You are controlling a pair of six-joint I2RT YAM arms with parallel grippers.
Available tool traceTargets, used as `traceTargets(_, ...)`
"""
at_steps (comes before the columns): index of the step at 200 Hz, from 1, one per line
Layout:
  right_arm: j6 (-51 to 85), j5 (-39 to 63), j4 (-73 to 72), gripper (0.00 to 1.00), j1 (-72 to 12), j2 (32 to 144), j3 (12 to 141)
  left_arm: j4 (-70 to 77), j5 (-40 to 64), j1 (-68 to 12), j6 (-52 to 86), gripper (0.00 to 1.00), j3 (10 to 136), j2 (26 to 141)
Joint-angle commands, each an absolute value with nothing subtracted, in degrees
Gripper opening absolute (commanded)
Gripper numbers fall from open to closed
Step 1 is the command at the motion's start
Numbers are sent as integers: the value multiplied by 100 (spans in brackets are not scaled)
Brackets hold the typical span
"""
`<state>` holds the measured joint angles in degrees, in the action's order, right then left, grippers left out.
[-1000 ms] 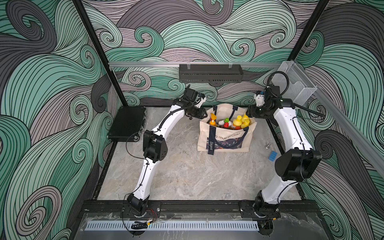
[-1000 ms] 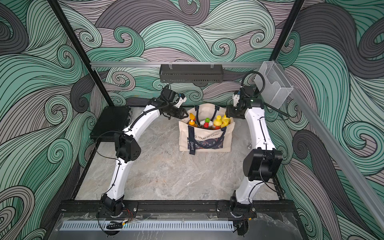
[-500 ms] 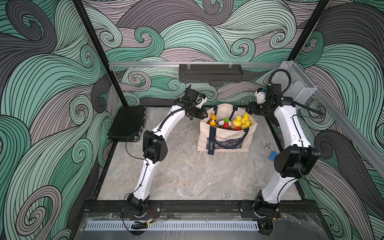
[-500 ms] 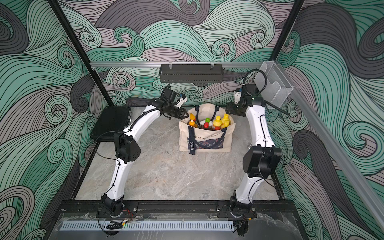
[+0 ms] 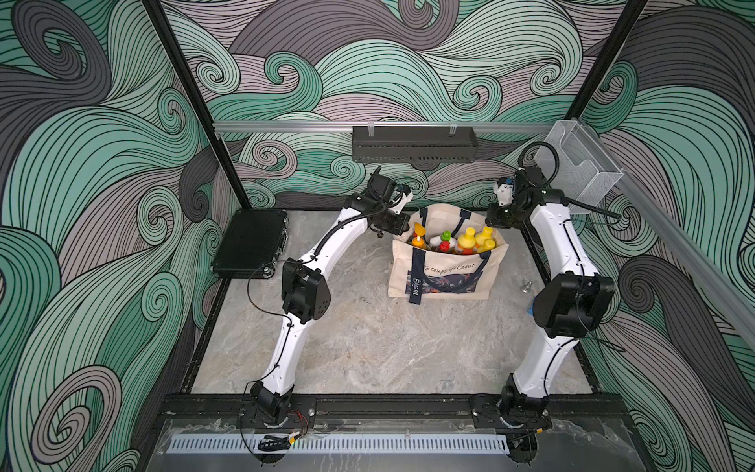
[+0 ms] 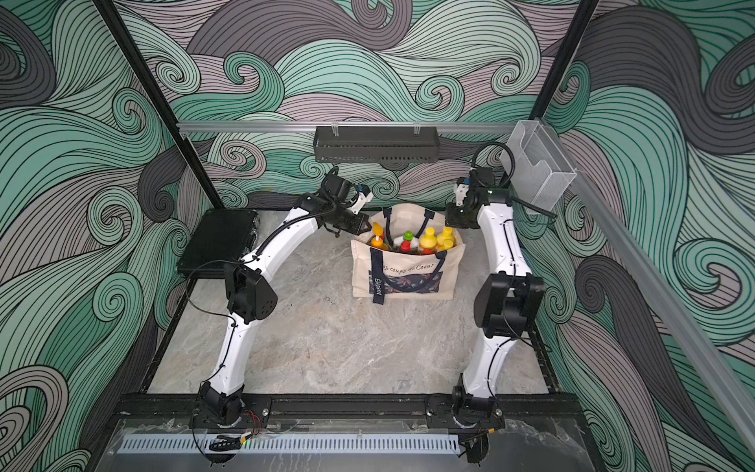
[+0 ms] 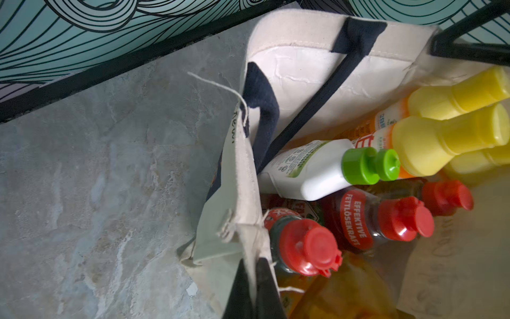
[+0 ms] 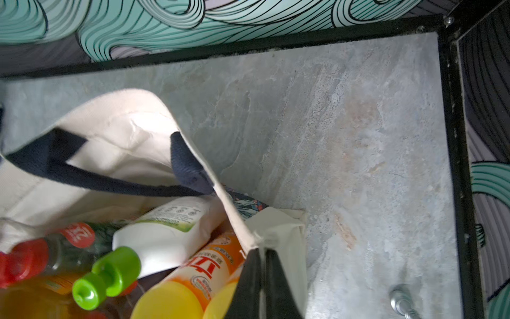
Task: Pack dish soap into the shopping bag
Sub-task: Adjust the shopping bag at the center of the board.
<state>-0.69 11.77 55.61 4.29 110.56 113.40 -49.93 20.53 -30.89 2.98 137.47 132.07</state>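
"Left wrist view first: how does the left gripper point(image 7: 252, 279) stand?"

"Clamped. Its black jaws pinch the cream rim of the shopping bag point(image 7: 303, 63) at a side seam, with canvas sandwiched between them."

"And the right gripper point(image 8: 262, 273)?"

"Likewise, at the bag's opposite end. The jaws are closed on the rim corner, with fabric pressed between them."

"Where is the dish soap point(image 6: 427, 241)?"

"Inside the bag. Three red-capped bottles point(image 7: 386, 218) stand just within the rim by the left gripper. A white green-capped bottle point(image 7: 311, 171) lies tilted beside them. The yellow-capped orange bottles point(image 7: 441, 143) crowd the bag's end nearest the right gripper."

"Anything taller?"

"In a top view an orange pump bottle point(image 5: 417, 239) pokes above the bag's rim at the left gripper's end."

"And outside the bag?"

"The bag stands upright on the marble tabletop point(image 5: 367, 339). A small metal bolt point(image 5: 527, 287) lies near it on the right arm's side. A black hard case point(image 5: 251, 241) sits well apart from the bag, beyond the left arm."
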Motion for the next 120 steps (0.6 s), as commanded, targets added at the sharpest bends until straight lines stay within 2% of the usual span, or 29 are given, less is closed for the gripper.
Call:
traceTargets(1, -114, 1072, 5848, 0, 447, 10908, 11201, -5150, 1942, -3129, 244, 0, 13714, 12868)
traceTargets(120, 23, 1092, 5687, 0, 511, 9936, 10931, -4499, 1714, -3173, 224, 0, 13009, 12022)
